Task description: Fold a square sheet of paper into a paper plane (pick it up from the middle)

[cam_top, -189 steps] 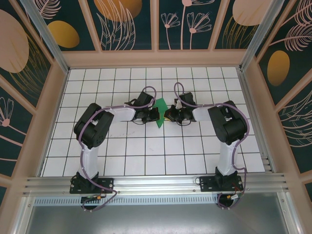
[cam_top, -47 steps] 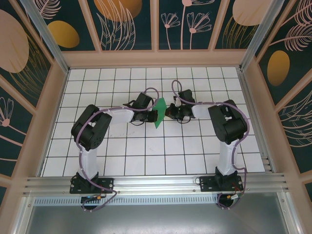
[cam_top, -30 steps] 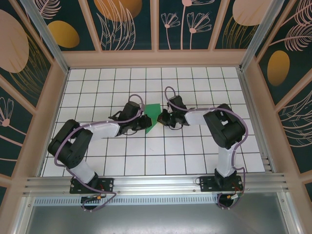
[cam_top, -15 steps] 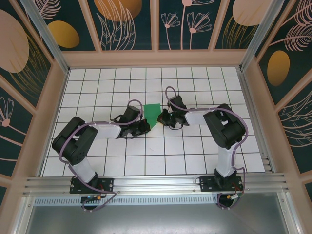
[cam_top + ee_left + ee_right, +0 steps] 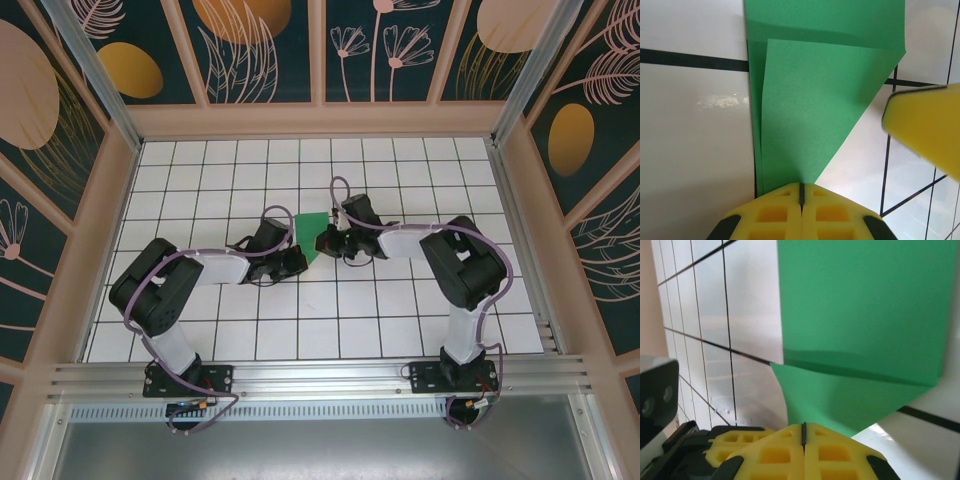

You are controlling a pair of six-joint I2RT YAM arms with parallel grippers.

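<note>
The square sheet of paper (image 5: 311, 229) is bright green and folded, lying low over the white grid tiles between the two arms. In the left wrist view a folded flap (image 5: 815, 100) narrows to a point that ends at the seam of my left gripper (image 5: 801, 186), which is shut on that tip. My left gripper (image 5: 297, 262) sits at the paper's near-left end. My right gripper (image 5: 323, 243) is at the paper's right edge. In the right wrist view the paper (image 5: 860, 315) runs under the shut tips of my right gripper (image 5: 803, 426).
The right gripper's yellow finger (image 5: 925, 127) pokes in at the right of the left wrist view. The left gripper's yellow fingers (image 5: 732, 440) lie beside the right gripper's. Wooden walls (image 5: 320, 120) fence the tiled table (image 5: 420, 320).
The left gripper slid down-left along the paper to its near tip and closed there. The right gripper crept slightly left. The paper moved left and turned from slanted to straighter.
</note>
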